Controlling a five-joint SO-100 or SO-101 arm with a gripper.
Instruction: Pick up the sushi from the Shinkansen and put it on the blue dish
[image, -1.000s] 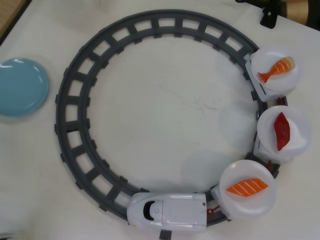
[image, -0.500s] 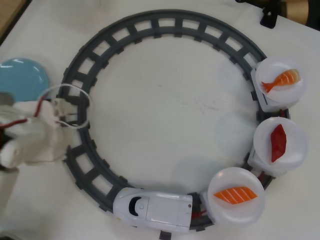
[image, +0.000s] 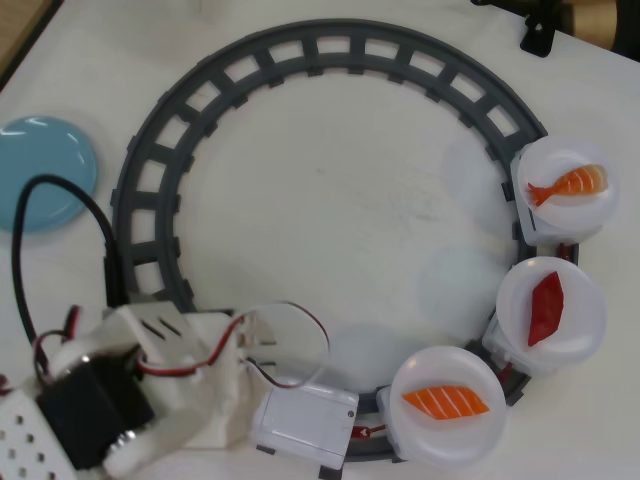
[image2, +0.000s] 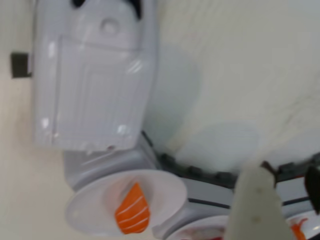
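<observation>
Orange with thin white stripes, the sushi (image: 446, 402) you are after sits untouched on a round white plate (image: 405, 425) carried just behind the Shinkansen (image: 302, 421), at the lower right of the grey circular track (image: 330, 48) in the overhead view. The wrist view shows the same piece (image2: 132, 210) on its plate below the train's white body (image2: 92, 80). Two other plates ride further along the track on the right: one with a dark red tuna piece (image: 545, 308), one with an orange shrimp piece (image: 570, 184). Your white arm (image: 150, 385), trailing red and black wires, enters from the lower left of the overhead view and covers the train's nose. Of the hand, only one pale finger (image2: 257, 205) shows, at the lower right of the wrist view, so you cannot tell whether the hand is apart or together; nothing appears to be held in it. The blue dish (image: 40, 172) lies empty on the pale surface (image: 350, 220) at the far left, outside the track and well apart from the salmon. Judging by this, nothing of the task is done: you have yet to reach the sushi, grasp it, lift it off the plate, carry it across the track and set it on the dish.
</observation>
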